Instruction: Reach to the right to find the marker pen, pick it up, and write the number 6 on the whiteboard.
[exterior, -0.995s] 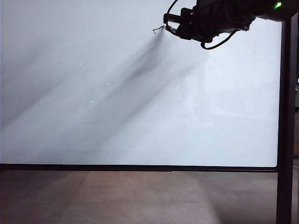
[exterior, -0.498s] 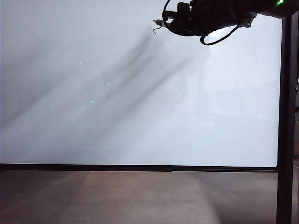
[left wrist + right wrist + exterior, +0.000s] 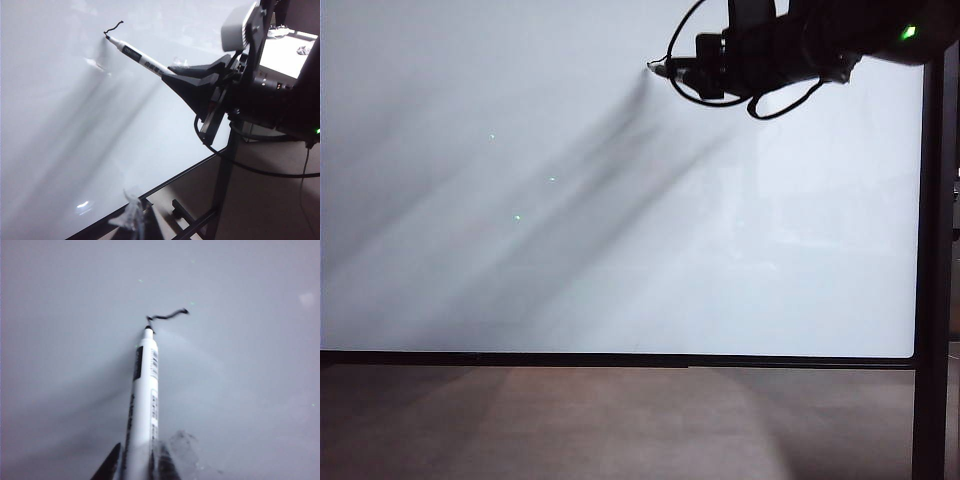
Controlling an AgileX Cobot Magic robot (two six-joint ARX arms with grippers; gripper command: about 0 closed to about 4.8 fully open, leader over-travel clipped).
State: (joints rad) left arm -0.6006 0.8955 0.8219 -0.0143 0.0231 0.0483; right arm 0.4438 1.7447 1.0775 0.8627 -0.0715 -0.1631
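Note:
The whiteboard (image 3: 620,250) fills the exterior view. High on its right side, my right gripper (image 3: 695,68) is shut on the marker pen (image 3: 662,70), a slim white pen whose dark tip touches the board. In the right wrist view the marker pen (image 3: 142,405) stands between the dark fingers of my right gripper (image 3: 137,465). A short wavy black line (image 3: 167,316) runs off from the tip. The left wrist view shows the same marker pen (image 3: 142,60), line (image 3: 114,27) and right gripper (image 3: 172,75). Of my left gripper (image 3: 134,220), only a clear fingertip shows, near the board's lower frame.
A thin black frame (image 3: 620,358) borders the board below, and a dark upright post (image 3: 928,250) stands at its right. Black cables (image 3: 780,105) loop under the right arm. The board's stand legs (image 3: 220,190) rest on a brown floor (image 3: 620,420).
The right gripper with the pen rose up and left, then came back down while its wrist rolled. The pen tip now rests at the left end of the short line.

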